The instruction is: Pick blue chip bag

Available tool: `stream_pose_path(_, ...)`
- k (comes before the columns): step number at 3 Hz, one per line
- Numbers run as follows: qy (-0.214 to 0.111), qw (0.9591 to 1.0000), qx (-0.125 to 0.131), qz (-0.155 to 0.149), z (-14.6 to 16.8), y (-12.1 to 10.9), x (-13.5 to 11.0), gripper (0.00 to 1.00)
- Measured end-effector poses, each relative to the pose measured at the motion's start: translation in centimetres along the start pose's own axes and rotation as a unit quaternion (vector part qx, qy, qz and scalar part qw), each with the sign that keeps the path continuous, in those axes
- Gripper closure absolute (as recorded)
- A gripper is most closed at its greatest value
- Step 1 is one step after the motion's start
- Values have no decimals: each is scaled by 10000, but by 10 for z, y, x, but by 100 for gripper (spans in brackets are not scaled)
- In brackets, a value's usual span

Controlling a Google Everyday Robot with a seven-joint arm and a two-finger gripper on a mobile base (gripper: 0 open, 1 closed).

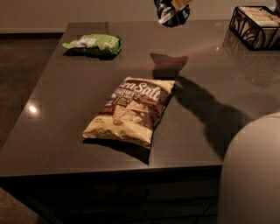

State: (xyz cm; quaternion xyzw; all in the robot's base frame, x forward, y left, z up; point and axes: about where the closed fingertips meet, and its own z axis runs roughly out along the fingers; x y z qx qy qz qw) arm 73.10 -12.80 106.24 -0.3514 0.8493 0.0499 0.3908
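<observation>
The blue chip bag, dark navy with white markings, hangs in the air at the top edge of the camera view, well above the dark table. My gripper is shut on the bag's upper right part. Only the gripper's pale tip shows; the rest is cut off by the frame's top. The bag's shadow lies on the table below it.
A large tan-and-brown "Sea Salt" bag lies flat in the table's middle. A light green bag lies at the far left. A black wire basket stands at the far right corner. My pale rounded body fills the lower right.
</observation>
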Motion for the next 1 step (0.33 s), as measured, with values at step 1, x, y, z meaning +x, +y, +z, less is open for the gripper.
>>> stream_pose_path(1, -8, 10000, -5, -14, -1, 0, -1, 100)
